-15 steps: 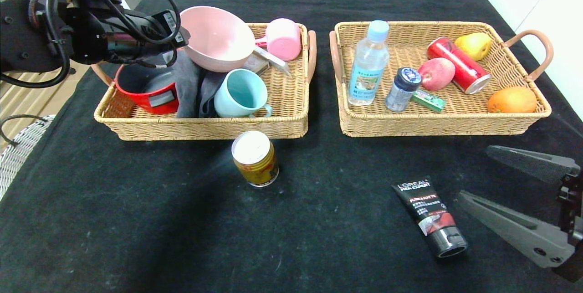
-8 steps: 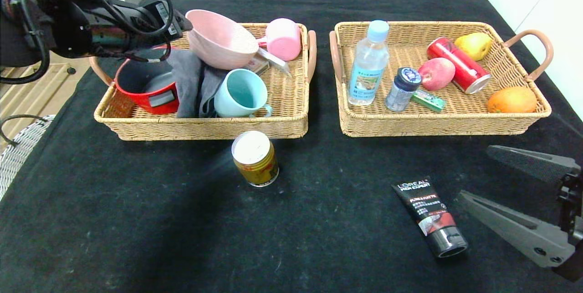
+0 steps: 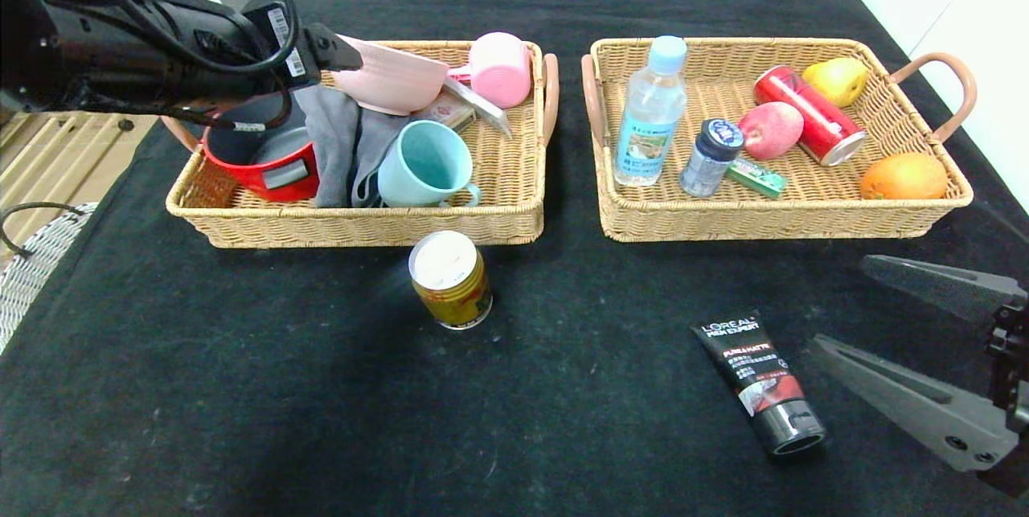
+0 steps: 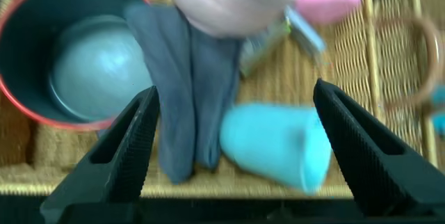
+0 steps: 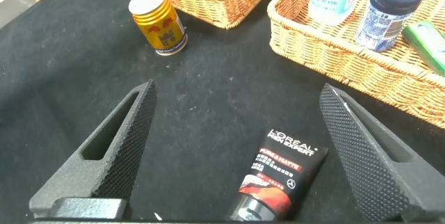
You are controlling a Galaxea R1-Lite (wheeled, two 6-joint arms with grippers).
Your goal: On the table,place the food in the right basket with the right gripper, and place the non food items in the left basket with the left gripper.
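Observation:
On the black table (image 3: 241,388), the gold-yellow can (image 3: 450,280) stands in front of the left basket (image 3: 362,227); it also shows in the right wrist view (image 5: 158,21). The black L'Oreal tube (image 3: 760,380) lies at the front right, between my right gripper's fingers in its wrist view (image 5: 278,179). My right gripper (image 3: 840,304) is open and empty (image 5: 238,90). My left gripper (image 3: 334,51) hovers open over the left basket (image 4: 235,92). The pink bowl (image 3: 390,79) lies tilted beside the grey towel (image 3: 342,143). The water bottle (image 3: 651,111) and jar (image 3: 711,155) stand in the right basket (image 3: 772,219).
The left basket also holds a red pot (image 3: 257,155), a teal mug (image 3: 426,163) and a pink ribbed cup (image 3: 500,67). The right basket also holds an apple (image 3: 770,129), a red can (image 3: 812,115), a pear (image 3: 836,79) and an orange (image 3: 904,175).
My left arm has drawn back and up to the left. The pink bowl has tipped over from facing up and now lies lower in the left basket. The right arm has not moved.

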